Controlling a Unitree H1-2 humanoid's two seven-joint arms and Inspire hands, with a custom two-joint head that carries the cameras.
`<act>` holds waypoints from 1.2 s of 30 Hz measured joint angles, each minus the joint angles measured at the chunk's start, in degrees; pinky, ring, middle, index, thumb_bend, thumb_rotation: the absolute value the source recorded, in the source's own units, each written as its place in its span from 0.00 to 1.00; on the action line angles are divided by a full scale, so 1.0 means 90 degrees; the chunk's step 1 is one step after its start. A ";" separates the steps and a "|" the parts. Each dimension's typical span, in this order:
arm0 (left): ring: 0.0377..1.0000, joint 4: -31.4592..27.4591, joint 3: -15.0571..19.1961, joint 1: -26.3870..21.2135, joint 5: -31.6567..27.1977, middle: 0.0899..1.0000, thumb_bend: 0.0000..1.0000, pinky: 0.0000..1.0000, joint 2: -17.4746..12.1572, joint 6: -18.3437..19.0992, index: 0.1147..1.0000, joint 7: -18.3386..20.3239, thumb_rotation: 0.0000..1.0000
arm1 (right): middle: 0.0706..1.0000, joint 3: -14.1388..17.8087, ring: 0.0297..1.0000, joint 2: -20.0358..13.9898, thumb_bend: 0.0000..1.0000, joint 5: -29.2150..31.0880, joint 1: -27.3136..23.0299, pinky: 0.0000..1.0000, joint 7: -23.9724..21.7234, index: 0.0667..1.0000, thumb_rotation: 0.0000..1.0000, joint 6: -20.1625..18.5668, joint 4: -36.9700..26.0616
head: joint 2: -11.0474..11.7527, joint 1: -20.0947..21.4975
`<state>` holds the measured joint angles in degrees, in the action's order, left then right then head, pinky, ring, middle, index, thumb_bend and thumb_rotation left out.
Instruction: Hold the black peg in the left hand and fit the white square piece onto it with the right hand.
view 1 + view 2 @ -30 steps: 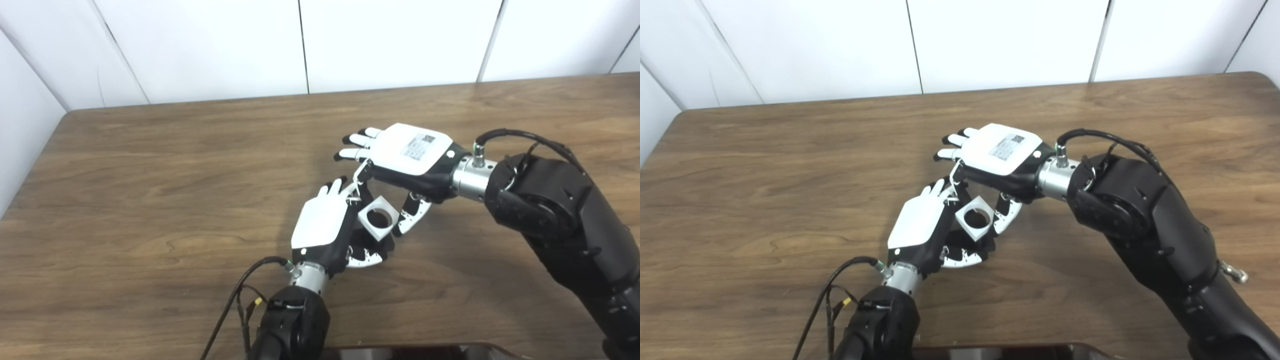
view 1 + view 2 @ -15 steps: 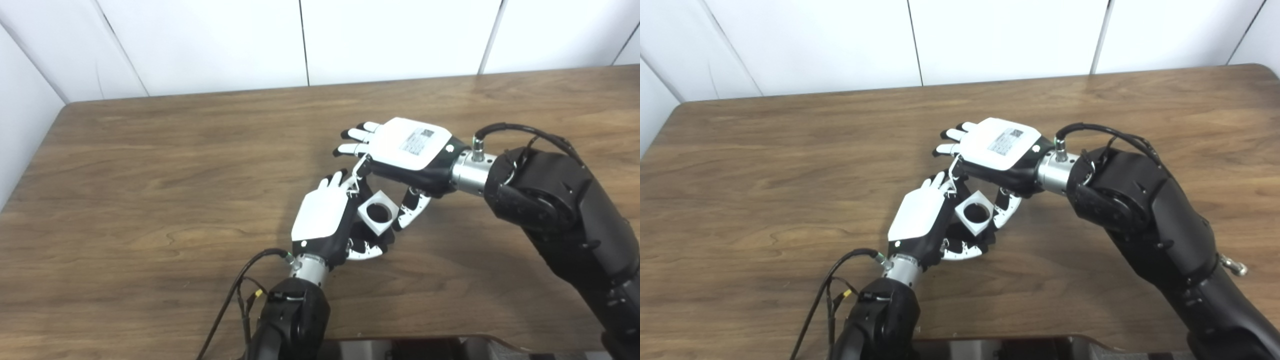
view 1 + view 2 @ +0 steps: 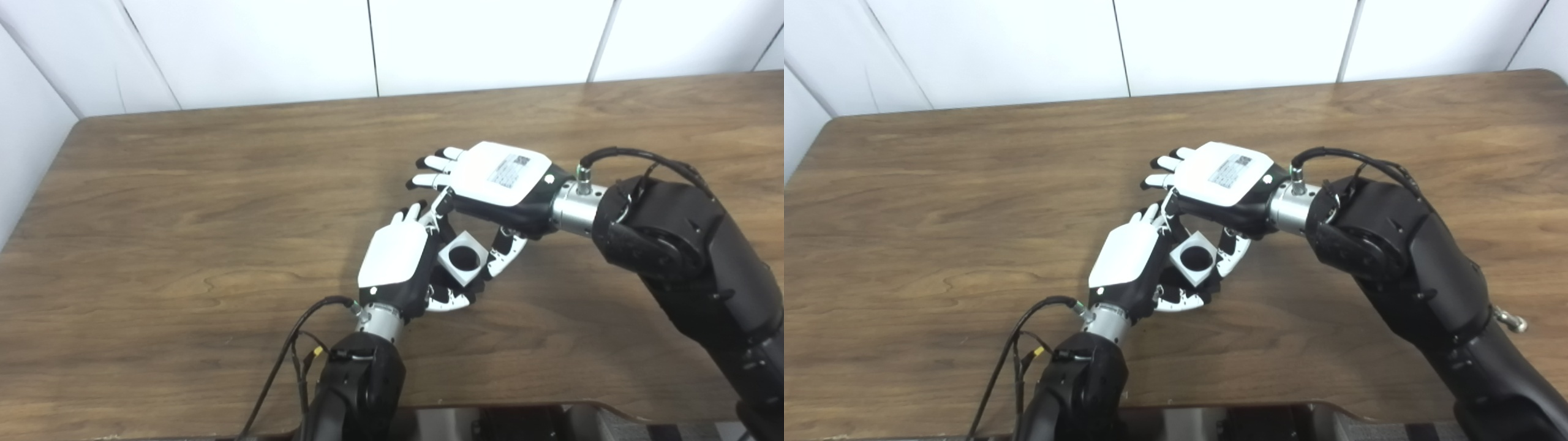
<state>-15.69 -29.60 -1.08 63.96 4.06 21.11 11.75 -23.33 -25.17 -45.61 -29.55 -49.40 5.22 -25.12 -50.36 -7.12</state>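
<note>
My left hand (image 3: 395, 260) sits at the table's middle, its fingers partly curled around the black peg, which the hand and the piece mostly hide. The white square piece (image 3: 463, 260) rests on top of that hand, and its round hole looks dark inside. My right hand (image 3: 499, 180) reaches in from the right and hovers over it. Its thumb (image 3: 505, 251) and one bent finger pinch the piece's sides while the other fingers stretch out flat to the left. In the right eye view the piece (image 3: 1193, 259) sits the same way between both hands.
The brown wooden table (image 3: 184, 202) spreads wide to the left and behind the hands, ending at a white panelled wall. Cables trail from the left wrist (image 3: 288, 361). A dark part of my body (image 3: 520, 422) runs along the bottom edge.
The whole picture has shifted, so the camera tilted down a little. Both hands and the white piece keep nearly the same pose together.
</note>
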 measured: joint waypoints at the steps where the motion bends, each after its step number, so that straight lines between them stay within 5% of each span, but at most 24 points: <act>1: 1.00 0.0000 -0.0001 0.0000 0.0000 0.92 0.52 1.00 0.0000 0.0000 0.42 0.0000 0.07 | 0.94 0.0000 1.00 0.0000 0.52 0.0000 0.0001 1.00 0.0001 0.46 0.15 0.0000 0.0000 | 0.0000 0.0000; 36: 1.00 -0.0018 -0.0029 0.0093 -0.0023 0.92 0.53 1.00 0.0038 0.0036 0.42 -0.0079 0.07 | 0.94 -0.0013 1.00 0.0001 0.52 -0.0041 0.0003 1.00 0.0218 0.46 0.16 0.0051 0.0317 | -0.0078 -0.0020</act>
<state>-15.85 -29.87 -0.24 63.76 4.41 21.43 11.04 -23.45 -25.17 -45.99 -29.52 -47.44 5.67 -22.26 -51.06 -7.29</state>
